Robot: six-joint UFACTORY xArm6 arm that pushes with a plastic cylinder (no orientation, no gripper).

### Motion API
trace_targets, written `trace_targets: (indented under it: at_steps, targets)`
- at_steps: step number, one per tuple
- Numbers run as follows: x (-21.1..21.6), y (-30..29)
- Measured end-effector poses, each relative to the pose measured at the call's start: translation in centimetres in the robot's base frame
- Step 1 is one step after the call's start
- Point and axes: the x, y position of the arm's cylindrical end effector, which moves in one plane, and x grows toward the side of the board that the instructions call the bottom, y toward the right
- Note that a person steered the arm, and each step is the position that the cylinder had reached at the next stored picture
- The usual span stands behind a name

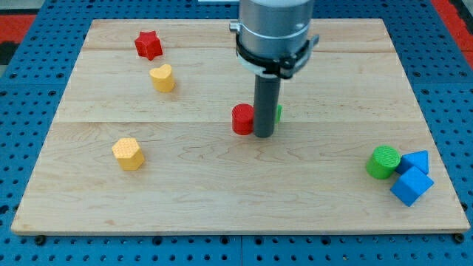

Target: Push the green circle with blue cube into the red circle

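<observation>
Bright, even overhead light — soft short shadows under the blocks, faint sheen on the board (222,170), everything sharp, no blur.

Rod tip at mid-board, beside the red circle

My tip (264,135) touches the red circle's (242,119) right side, with a green block (278,113) peeking behind. At lower right the green circle (383,162) touches the blue cube (411,185), a blue triangle (417,160) just above it.
</observation>
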Motion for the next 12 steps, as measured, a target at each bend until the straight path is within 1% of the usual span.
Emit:
trace_targets:
  at_steps: [1,2,3,4,5,6,7,8,11,12]
  targets:
    - [-1.2,2.9]
    - [-1.7,12.8]
    - [-1.7,20.3]
    - [2.7,24.8]
    - [7.9,25.3]
    - [12.1,24.9]
    - [13.7,23.0]
    - [12.9,21.4]
    - [6.8,20.2]
    - [6.8,18.7]
